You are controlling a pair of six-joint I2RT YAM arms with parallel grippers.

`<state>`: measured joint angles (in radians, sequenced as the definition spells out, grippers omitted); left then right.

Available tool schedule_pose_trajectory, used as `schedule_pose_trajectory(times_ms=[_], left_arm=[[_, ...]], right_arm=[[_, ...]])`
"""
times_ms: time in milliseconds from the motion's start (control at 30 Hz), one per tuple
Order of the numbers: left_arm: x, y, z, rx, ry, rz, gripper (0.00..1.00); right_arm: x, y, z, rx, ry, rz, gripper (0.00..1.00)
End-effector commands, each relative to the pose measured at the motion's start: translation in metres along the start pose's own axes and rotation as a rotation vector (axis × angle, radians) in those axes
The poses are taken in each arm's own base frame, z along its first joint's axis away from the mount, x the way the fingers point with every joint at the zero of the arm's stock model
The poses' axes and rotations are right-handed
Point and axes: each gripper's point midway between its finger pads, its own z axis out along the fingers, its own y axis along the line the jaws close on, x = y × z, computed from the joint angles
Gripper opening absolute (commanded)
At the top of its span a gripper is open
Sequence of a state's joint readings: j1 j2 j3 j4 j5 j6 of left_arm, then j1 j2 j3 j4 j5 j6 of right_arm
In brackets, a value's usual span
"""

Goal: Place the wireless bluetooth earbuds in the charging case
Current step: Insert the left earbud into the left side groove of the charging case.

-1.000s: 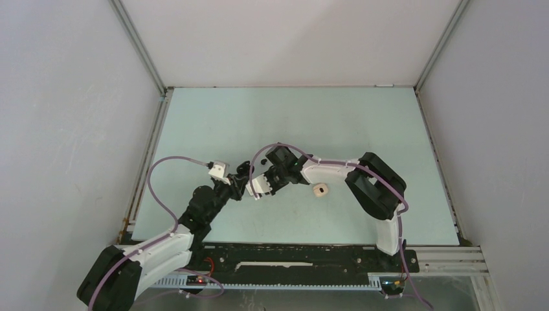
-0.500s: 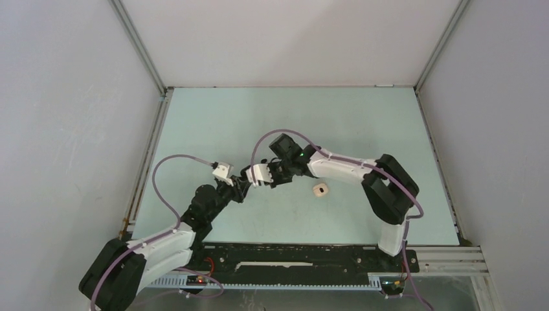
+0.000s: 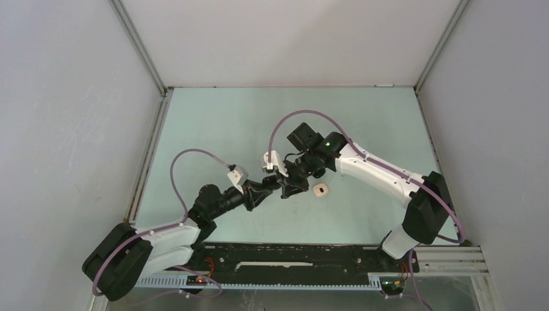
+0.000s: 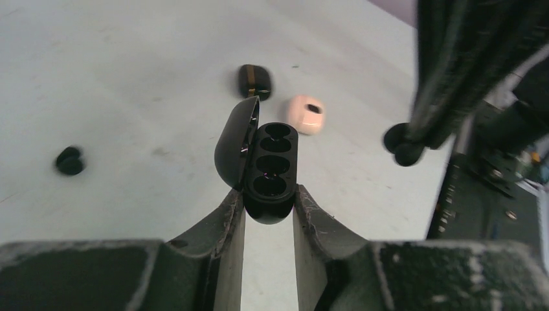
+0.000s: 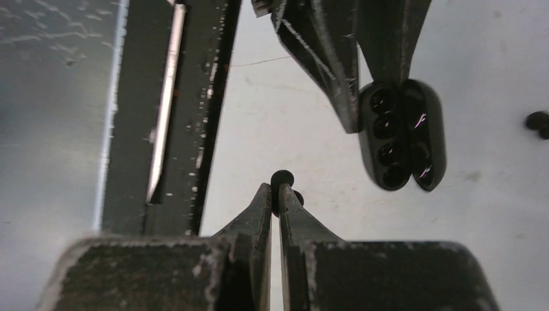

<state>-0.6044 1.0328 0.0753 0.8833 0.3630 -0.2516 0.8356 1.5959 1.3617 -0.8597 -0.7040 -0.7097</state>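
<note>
My left gripper [image 4: 268,206] is shut on the lower end of a black charging case [image 4: 270,162], whose lid [image 4: 234,146] hangs open to the left, showing dark sockets. In the right wrist view the same case [image 5: 401,136] hangs from the left fingers [image 5: 324,52]. A small black earbud [image 5: 281,179] is pinched at the tips of my shut right gripper [image 5: 277,194], a short way to the case's right and clear of it. From above, both grippers [image 3: 272,187] [image 3: 289,188] meet mid-table. Another black earbud [image 4: 69,161] lies on the table left of the case.
A closed black case with a gold band [image 4: 254,79] and a pinkish-white case [image 4: 305,115] lie beyond the held case; from above, the pale one [image 3: 320,190] sits just right of the grippers. In the right wrist view the loose black earbud [image 5: 537,122] lies at the right edge. Black base rail [image 3: 291,256] runs along the near side.
The right gripper closed on a black earbud and swung right. The left gripper carried the open case to the right, so both now meet near the pale case.
</note>
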Motion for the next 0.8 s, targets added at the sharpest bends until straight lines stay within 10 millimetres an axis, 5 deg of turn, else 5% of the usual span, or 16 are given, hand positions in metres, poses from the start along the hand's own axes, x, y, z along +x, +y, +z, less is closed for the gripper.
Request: schedule_pose_trajectory(times_ms=[0,333,767], left_arm=[[-0.027,-0.046,0.007,0.215,-0.084,0.127,0.00],[-0.018,-0.071,0.011,0.332,-0.042,0.149,0.00],[-0.014,-0.086,0.012,0.394,-0.029,0.156,0.00]], right_arm=[[-0.016,0.024,-0.015,-0.045,-0.054,0.146,0.01],[-0.022,0.022,-0.023,0.015,-0.061,0.210,0.00],[-0.017,0.008,-0.007,0.036,-0.049,0.236,0.00]])
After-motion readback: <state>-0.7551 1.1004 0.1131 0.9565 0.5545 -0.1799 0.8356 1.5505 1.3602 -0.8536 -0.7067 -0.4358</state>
